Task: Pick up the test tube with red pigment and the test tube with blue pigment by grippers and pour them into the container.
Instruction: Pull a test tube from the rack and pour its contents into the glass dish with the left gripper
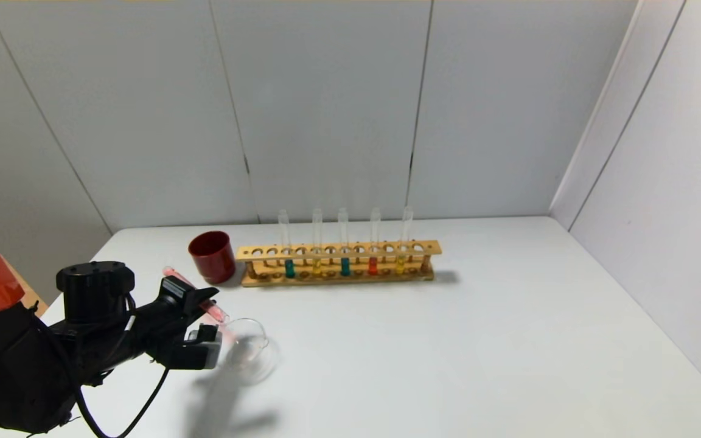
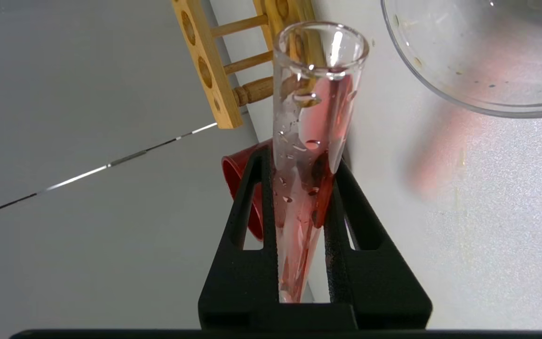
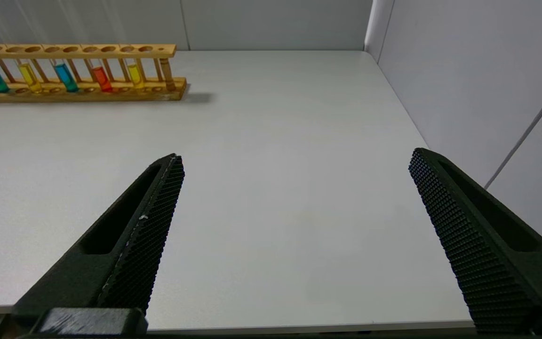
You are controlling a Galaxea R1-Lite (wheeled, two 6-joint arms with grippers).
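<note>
Head view: the left gripper (image 1: pixel 201 316) clamps the test tube with red pigment (image 1: pixel 195 294), tilted mouth-down at the rim of the container (image 1: pixel 253 359) just beyond its fingers. Left wrist view: both fingers (image 2: pixel 252 207) press the tube's sides. Right wrist view: the right gripper (image 3: pixel 294 188) gapes wide, holding nothing; a test tube with blue pigment (image 3: pixel 66 77) stands in the rack (image 3: pixel 78 96) well ahead of it

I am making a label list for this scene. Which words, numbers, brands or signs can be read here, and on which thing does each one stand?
None: no readable text shows in any view.
Long wooden test tube rack: no markings.
Dark red round cup: plain.
Thin clear glass tube with red liquid, held by the left claw: no print.
Low clear glass dish: no scale marks.
Right claw: plain black.
</note>
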